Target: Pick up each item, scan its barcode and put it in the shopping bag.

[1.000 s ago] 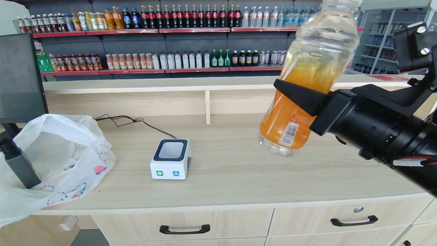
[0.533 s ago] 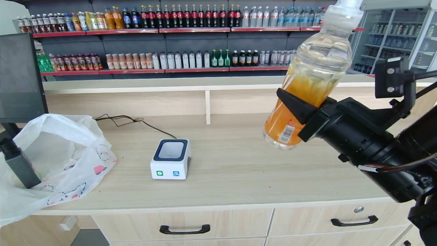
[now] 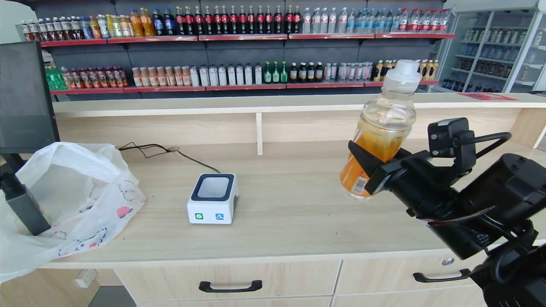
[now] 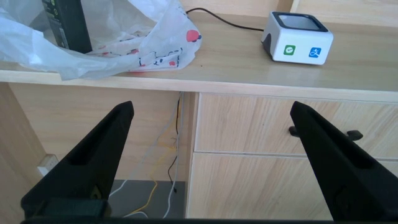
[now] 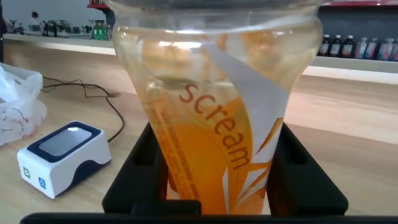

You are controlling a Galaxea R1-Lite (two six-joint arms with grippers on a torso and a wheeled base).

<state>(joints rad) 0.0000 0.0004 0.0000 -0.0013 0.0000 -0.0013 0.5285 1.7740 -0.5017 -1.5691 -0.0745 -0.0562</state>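
Note:
My right gripper [image 3: 375, 168] is shut on a clear bottle of orange drink [image 3: 379, 136] with a white cap, held tilted above the right part of the wooden counter [image 3: 298, 213]; its barcode label faces the front. The right wrist view has the bottle [image 5: 217, 124] close up between the black fingers [image 5: 140, 165]. The white barcode scanner [image 3: 212, 198] with a dark-rimmed window sits on the counter's middle, left of the bottle, also scanner [image 5: 62, 155] and scanner [image 4: 297, 37]. The white printed shopping bag [image 3: 72, 196] lies open at the counter's left end. My left gripper [image 4: 211, 168] stands open in front of the counter, higher than its top.
A dark monitor on a stand [image 3: 23, 106] rises behind the bag at the far left. A black cable [image 3: 170, 151] runs from the scanner towards the back. Drawers with black handles [image 3: 230, 285] front the counter. Shelves of drinks [image 3: 239, 42] stand behind.
My right arm has drawn back and lowered with the bottle, which now sits lower and farther from the camera, nearer the counter. The scanner and bag have not moved.

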